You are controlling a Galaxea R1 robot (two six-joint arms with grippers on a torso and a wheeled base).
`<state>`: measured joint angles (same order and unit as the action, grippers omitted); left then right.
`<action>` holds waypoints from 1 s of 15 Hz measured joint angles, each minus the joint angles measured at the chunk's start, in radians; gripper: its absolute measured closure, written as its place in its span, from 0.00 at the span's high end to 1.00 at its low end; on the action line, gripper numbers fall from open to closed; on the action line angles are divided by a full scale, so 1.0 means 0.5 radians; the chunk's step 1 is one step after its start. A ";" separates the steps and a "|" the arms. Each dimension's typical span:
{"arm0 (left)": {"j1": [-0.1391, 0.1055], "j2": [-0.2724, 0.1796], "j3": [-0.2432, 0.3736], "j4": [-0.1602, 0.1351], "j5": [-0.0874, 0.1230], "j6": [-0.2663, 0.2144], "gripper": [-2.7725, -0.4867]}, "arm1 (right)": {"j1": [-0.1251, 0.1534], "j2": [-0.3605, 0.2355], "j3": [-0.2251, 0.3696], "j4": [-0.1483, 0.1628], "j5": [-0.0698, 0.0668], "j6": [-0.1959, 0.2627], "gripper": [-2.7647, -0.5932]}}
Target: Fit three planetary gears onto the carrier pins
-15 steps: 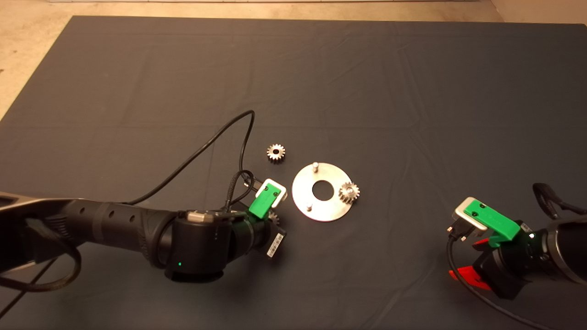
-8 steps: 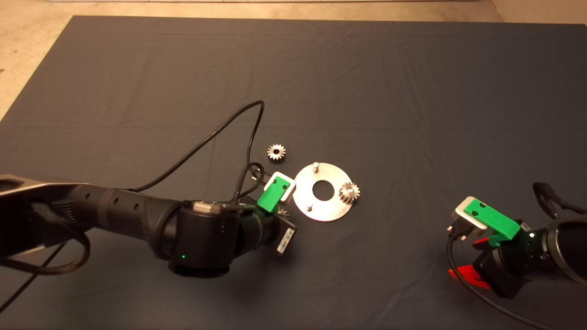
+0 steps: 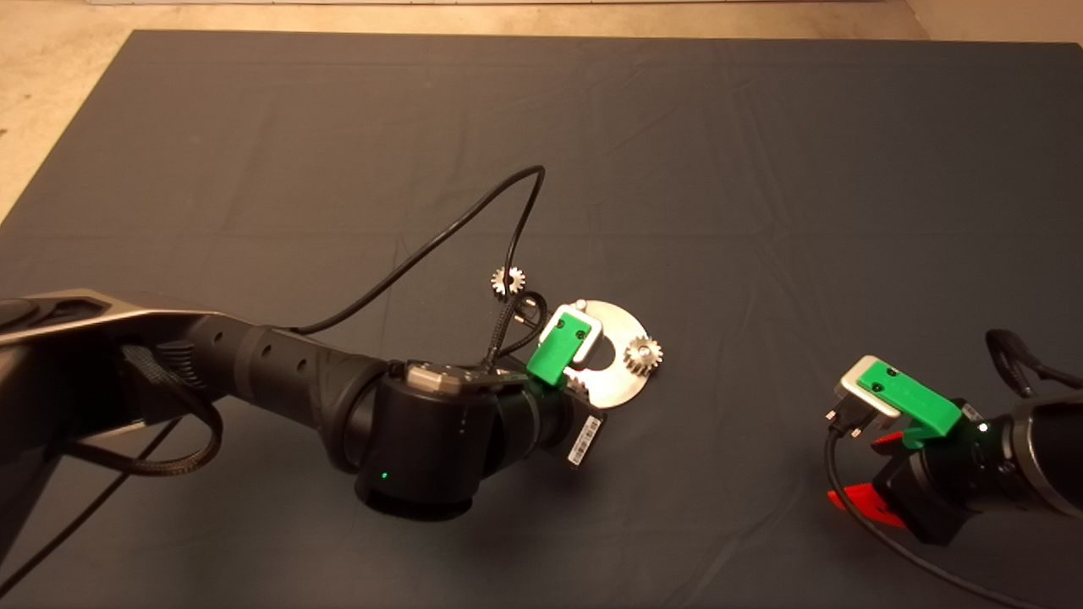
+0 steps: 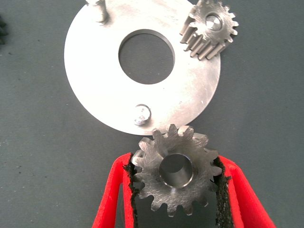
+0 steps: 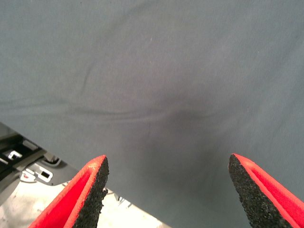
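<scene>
Three toothed steel gears show. One gear (image 4: 175, 175) sits clamped between the left gripper's (image 4: 175, 190) red fingers, whose rough black pads (image 4: 129, 190) bite its teeth on both sides; its machined face is scuffed and its smooth round bore faces the camera. It hangs just beside the rim of the flat, brushed-metal disc (image 4: 95, 71), close to the nearest bare pin (image 4: 141, 114), a short silver peg. A second gear (image 4: 207, 28) is seated on a pin at the disc's edge, its teeth overhanging the rim. A third gear (image 3: 508, 280) lies on the dark cloth mat (image 3: 761, 169), partly crossed by a black cable (image 3: 440, 237). Another bare pin (image 4: 97, 9) stands across the disc's large round hole. At the surface's lower right edge, the right gripper (image 5: 166, 190) waits with fingers spread wide, holding nothing, above wrinkled grey fabric.
</scene>
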<state>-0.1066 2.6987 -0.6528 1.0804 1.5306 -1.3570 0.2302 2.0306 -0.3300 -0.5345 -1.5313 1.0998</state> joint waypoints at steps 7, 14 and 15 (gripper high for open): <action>0.001 0.023 -0.114 0.001 0.006 0.017 0.08 | 0.060 -0.006 0.000 0.035 0.002 0.000 0.58; 0.001 0.022 -0.240 0.007 -0.093 0.115 0.07 | 0.072 -0.017 0.000 0.070 0.001 0.000 0.58; 0.000 0.022 -0.254 0.009 -0.128 0.116 0.07 | 0.072 -0.017 0.000 0.073 0.001 0.000 0.58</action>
<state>-0.1066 2.7098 -0.7798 1.0851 1.4664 -1.2989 0.2664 2.0219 -0.3300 -0.4979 -1.5308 1.0998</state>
